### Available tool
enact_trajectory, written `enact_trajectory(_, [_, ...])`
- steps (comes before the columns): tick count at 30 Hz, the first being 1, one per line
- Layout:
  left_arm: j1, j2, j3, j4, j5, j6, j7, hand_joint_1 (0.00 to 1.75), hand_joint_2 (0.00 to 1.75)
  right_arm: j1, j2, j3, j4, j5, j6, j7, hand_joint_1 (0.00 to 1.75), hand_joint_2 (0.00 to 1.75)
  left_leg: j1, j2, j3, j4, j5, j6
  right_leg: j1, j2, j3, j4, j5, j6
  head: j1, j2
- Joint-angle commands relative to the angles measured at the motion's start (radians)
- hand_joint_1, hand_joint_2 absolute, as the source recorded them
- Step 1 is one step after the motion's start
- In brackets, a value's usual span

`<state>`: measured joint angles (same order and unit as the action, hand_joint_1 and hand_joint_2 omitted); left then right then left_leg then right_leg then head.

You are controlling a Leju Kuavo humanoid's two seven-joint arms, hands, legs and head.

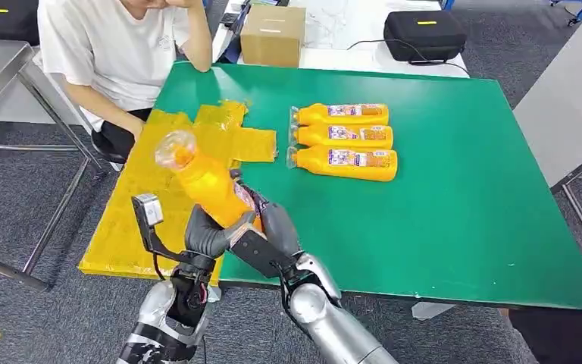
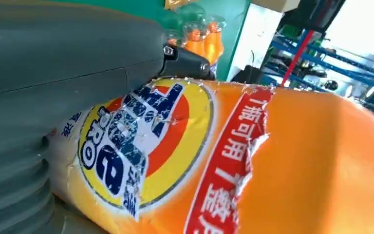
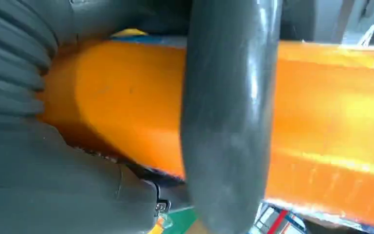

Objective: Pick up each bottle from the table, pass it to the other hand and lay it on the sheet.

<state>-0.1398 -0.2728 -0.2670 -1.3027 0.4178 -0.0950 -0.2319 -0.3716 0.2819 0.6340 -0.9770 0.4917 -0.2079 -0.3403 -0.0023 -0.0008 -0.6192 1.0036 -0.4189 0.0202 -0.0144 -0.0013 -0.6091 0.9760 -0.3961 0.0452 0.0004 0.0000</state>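
**Handover in progress above the near table edge**

Green table [image 1: 462, 212] carries a yellow sheet [image 1: 144, 220] and three orange plastic bottles [image 1: 345, 136] lying in a row. A fourth orange bottle [image 1: 208, 186] is raised, gripped by both left hand [image 1: 208, 235] and right hand [image 1: 276, 239], evidently mid-transfer.

Both hands [image 1: 235, 235] sit at the near edge of the green table [image 1: 462, 212], at 6 o'clock. Going toward 10 o'clock, the yellow sheet [image 1: 151, 197] lies flat with bare room on it. A person [image 1: 114, 53] sits at 11 o'clock, arm near the sheet's far end. Three bottles [image 1: 345, 136] lie side by side at 1 o'clock. Toward 3 o'clock, the table is bare green.
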Motion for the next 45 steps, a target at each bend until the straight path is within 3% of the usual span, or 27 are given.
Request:
enact_trajectory(1, [-0.053, 0.035, -0.004, 0.089, 0.055, -0.099, 0.012, 1.75, 1.75, 0.024, -0.014, 0.037, 0.017, -0.014, -0.033, -0.034, 0.0, 0.0, 0.001, -0.001, 0.005, -0.001, -0.002, -0.001, 0.001, -0.001, 0.006, -0.001, -0.002, -0.002, 0.0, 0.0])
enact_trajectory(9, [-0.091, 0.056, 0.059, 0.117, 0.097, -0.165, 0.0, 1.75, 1.75, 0.141, -0.062, -0.043, -0.264, -0.101, -0.084, -0.158, 0.0, 0.0, 0.001, -0.003, 0.004, 0.0, -0.001, -0.001, 0.001, -0.003, 0.004, -0.001, -0.002, -0.002, 0.0, 0.0])
enact_trajectory(16, [-0.096, 0.089, 0.102, 0.111, 0.076, -0.175, -0.022, 1.75, 1.75, 0.237, -0.088, -0.12, -0.38, -0.126, -0.121, -0.229, 0.0, 0.0, 0.0, -0.002, 0.001, -0.001, 0.0, -0.001, 0.0, -0.002, 0.002, -0.001, -0.001, -0.001, 0.0, 0.0])
enact_trajectory(17, [-0.095, 0.096, 0.108, 0.105, 0.068, -0.186, -0.028, 1.75, 1.75, 0.266, -0.062, -0.172, -0.408, -0.16, -0.172, -0.274, 0.0, 0.0, 0.001, -0.003, 0.006, -0.001, -0.002, -0.002, 0.001, -0.002, 0.007, -0.001, -0.003, -0.002, 0.0, 0.0])
enact_trajectory(21, [-0.068, 0.112, 0.136, 0.067, 0.017, -0.184, -0.038, 1.75, 1.75, 0.307, -0.022, -0.267, -0.468, -0.226, -0.237, -0.298, 0.0, 0.0, 0.001, 0.0, 0.004, -0.001, -0.002, -0.002, 0.001, 0.0, 0.004, -0.001, -0.001, -0.002, 0.0, 0.0])
enact_trajectory(29, [-0.061, 0.124, 0.201, 0.068, -0.07, -0.125, -0.059, 1.75, 1.75, 0.326, -0.007, -0.341, -0.467, -0.273, -0.286, -0.325, 0.0, 0.0, 0.001, -0.001, 0.005, -0.001, -0.002, -0.002, 0.001, 0.0, 0.005, -0.001, -0.002, -0.002, 0.0, 0.0])
enact_trajectory(31, [-0.058, 0.121, 0.214, 0.07, -0.104, -0.101, -0.077, 1.75, 1.75, 0.324, -0.003, -0.347, -0.452, -0.282, -0.285, -0.328, 0.0, 0.0, 0.001, -0.001, 0.002, -0.001, -0.001, -0.001, 0.001, 0.0, 0.002, -0.001, -0.001, -0.002, 0.0, 0.0])
enact_trajectory(32, [-0.06, 0.134, 0.204, 0.07, -0.2, -0.033, -0.119, 1.75, 1.75, 0.325, -0.003, -0.344, -0.447, -0.277, -0.293, -0.338, 0.0, 0.0, 0.002, -0.001, 0.005, -0.001, -0.003, -0.002, 0.001, 0.0, 0.006, 0.0, -0.003, -0.002, 0.0, 0.0])
enact_trajectory(33, [-0.066, 0.16, 0.169, 0.071, -0.408, 0.125, -0.19, 1.75, 1.75, 0.327, -0.016, -0.33, -0.447, -0.276, -0.293, -0.339, 0.0, 0.0, 0.001, 0.0, 0.003, -0.001, -0.001, -0.001, 0.001, 0.0, 0.003, -0.001, -0.002, -0.002, 0.0, 0.0])
enact_trajectory(35, [-0.074, 0.157, 0.182, 0.088, -0.51, 0.198, -0.189, 1.75, 1.75, 0.332, -0.025, -0.321, -0.448, -0.289, -0.296, -0.348, 0.0, 0.0, 0.001, -0.001, 0.003, -0.001, -0.001, -0.002, 0.001, 0.0, 0.004, -0.001, -0.002, -0.002, 0.0, 0.0])
enact_trajectory(36, [-0.082, 0.182, 0.159, 0.114, -0.706, 0.297, -0.196, 1.75, 1.75, 0.335, -0.033, -0.308, -0.457, -0.295, -0.301, -0.354, 0.0, 0.0, 0.001, -0.001, 0.002, -0.001, -0.001, -0.001, 0.001, 0.0, 0.002, 0.0, -0.001, -0.002, 0.0, 0.0])
enact_trajectory(41, [-0.084, 0.185, 0.178, 0.145, -0.805, 0.33, -0.213, 1.75, 1.75, 0.336, -0.037, -0.294, -0.471, -0.293, -0.305, -0.353, 0.0, 0.0, 0.002, -0.002, 0.006, -0.002, -0.002, -0.002, 0.001, -0.001, 0.006, -0.001, -0.003, -0.002, 0.0, 0.0])
enact_trajectory(45, [-0.14, 0.237, 0.151, 0.309, -1.093, 0.41, -0.18, 1.75, 1.75, 0.336, -0.043, -0.264, -0.486, -0.306, -0.295, -0.35, 0.0, 0.0, 0.001, -0.001, 0.004, -0.001, -0.001, -0.001, 0.001, 0.0, 0.004, -0.001, -0.002, -0.002, 0.0, 0.0])
